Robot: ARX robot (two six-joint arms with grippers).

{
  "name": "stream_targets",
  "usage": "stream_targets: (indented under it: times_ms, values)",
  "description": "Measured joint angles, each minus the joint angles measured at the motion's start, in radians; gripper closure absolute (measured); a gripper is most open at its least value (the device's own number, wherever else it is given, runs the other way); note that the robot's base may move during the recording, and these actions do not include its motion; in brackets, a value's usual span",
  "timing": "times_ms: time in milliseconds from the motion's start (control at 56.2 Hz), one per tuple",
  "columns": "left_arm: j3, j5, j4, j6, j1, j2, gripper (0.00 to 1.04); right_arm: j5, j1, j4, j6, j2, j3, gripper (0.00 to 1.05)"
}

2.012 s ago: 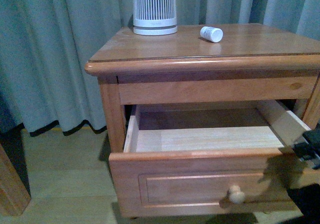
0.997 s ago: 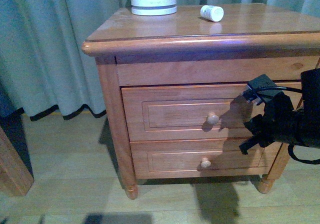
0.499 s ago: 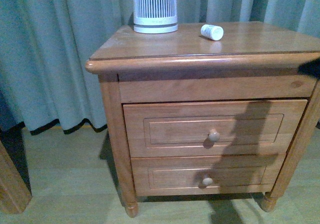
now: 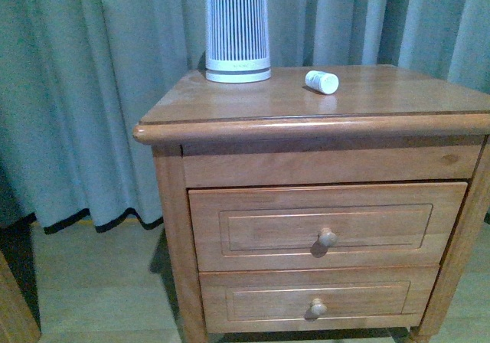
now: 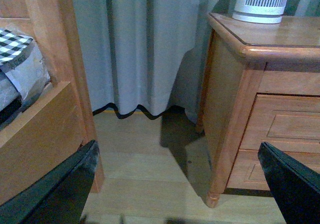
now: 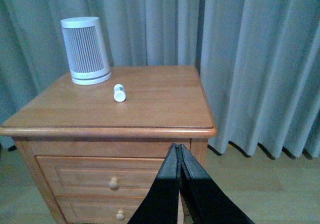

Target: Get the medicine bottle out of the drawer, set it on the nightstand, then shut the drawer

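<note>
- We see the bottle (image 4: 321, 82) lying on the nightstand (image 4: 230, 131), and the drawer (image 4: 253, 228) flush shut: we judge nothing left.
- Right gripper (image 6: 178, 160): fingers pressed together, empty.
- Left gripper (image 5: 180, 184): fingers wide, empty.

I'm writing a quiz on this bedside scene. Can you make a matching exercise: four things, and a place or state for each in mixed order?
Things:
1. medicine bottle
2. drawer
3. right tool
4. ribbed white cylinder

States:
A. shut, holding nothing
B. lying on its side on the nightstand
C. standing upright at the back of the top
D. pushed fully in

Pairs: 1-B, 2-D, 3-A, 4-C
</note>
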Motion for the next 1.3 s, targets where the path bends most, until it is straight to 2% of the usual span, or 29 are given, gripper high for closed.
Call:
stream_targets:
  times_ms: [89, 125, 160, 231, 677, 1300]
  values:
    - [0.000, 0.000, 0.000, 0.000, 0.000, 0.000, 0.06, 0.036, 0.033, 0.033, -0.011, -0.056, -0.099, 1.01]
    - [0.000, 0.000, 0.000, 0.000, 0.000, 0.000, 0.06, 0.087, 0.063, 0.040, -0.014, -0.071, -0.132, 1.01]
    - [0.000, 0.000, 0.000, 0.000, 0.000, 0.000, 0.06, 0.161, 0.135, 0.053, -0.014, -0.091, -0.181, 1.01]
    - [0.000, 0.000, 0.000, 0.000, 0.000, 0.000, 0.06, 0.183, 0.192, 0.083, -0.017, -0.135, -0.255, 1.01]
    - [0.000, 0.000, 0.000, 0.000, 0.000, 0.000, 0.06, 0.193, 0.197, 0.160, -0.018, -0.260, -0.457, 1.01]
    - [0.000, 0.000, 0.000, 0.000, 0.000, 0.000, 0.06, 0.193, 0.198, 0.184, -0.018, -0.339, -0.559, 1.01]
